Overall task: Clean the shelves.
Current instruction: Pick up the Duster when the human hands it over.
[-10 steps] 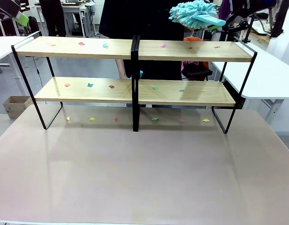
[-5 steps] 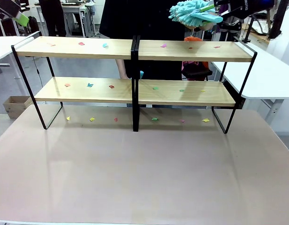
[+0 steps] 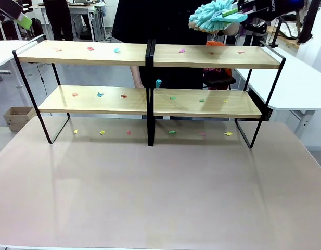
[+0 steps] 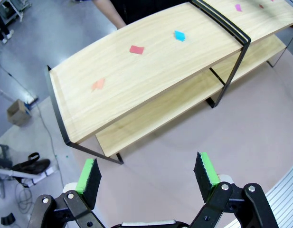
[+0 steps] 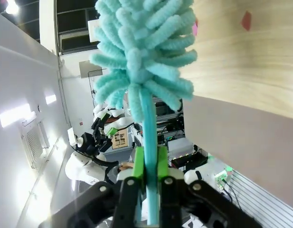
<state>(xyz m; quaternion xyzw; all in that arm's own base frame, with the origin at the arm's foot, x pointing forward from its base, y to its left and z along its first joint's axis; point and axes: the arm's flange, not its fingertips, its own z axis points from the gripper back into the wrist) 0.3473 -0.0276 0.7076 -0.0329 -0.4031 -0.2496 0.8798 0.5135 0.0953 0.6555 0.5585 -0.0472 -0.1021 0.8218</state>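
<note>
Right pincer [image 5: 148,159] clamped on teal duster [image 3: 215,15], raised over right end of shelves [image 3: 98,53], likely to sweep paper scraps [image 3: 181,50]; left pincer [image 4: 146,173] apart, empty.

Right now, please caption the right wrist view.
Right hand shut on a fluffy turquoise duster near the light wooden shelves.

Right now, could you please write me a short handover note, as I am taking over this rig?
Left gripper: open, empty, over the table near the left end of the shelves.
Right gripper: shut on the handle of the teal duster, whose head is raised over the right section of the top board, not touching it.
Done: nothing visibly swept. Coloured paper scraps lie on the top board, the lower board and the table under the rack.
Left: dust both boards in both sections.
</note>
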